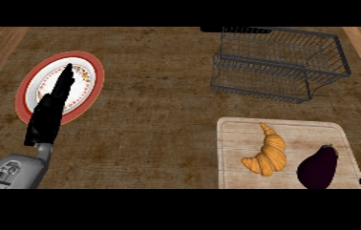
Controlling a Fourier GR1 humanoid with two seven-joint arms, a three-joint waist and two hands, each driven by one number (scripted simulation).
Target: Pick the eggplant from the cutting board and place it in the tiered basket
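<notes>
Counter (155,109): brown, mottled top, one, carrying every item listed below.

Tiered basket (282,64): one, dark wire, two levels, standing at the far right of the counter. Nothing shows in either level.

Cutting board (233,148): one, pale wood, lying at the near right, in front of the basket and apart from it. It bears two items:
- Croissant (266,152): one, golden-orange, curved, lying lengthwise near the middle of the board.
- Eggplant (319,168): one, dark purple, lying on the right part of the board, just beside the croissant but not touching it, its stem end pointing away toward the basket. No hand touches it.

Plate (88,78): one, round, white with a red rim and a small patterned band, lying at the far left of the counter, well apart from the board and the basket. No food shows on it.

Left hand (53,107): one, black, on a grey forearm entering from the lower left. Its fingers are straight and held together, pointing away and overlapping the plate's centre in this view; it holds nothing. Whether it touches the plate cannot be told.

Right hand: just a dark fingertip shows at the right edge of the head view, by the board.

Count: one basket, one board, one plate, one croissant, one eggplant, two visible hands, the right one only by a fingertip.
</notes>
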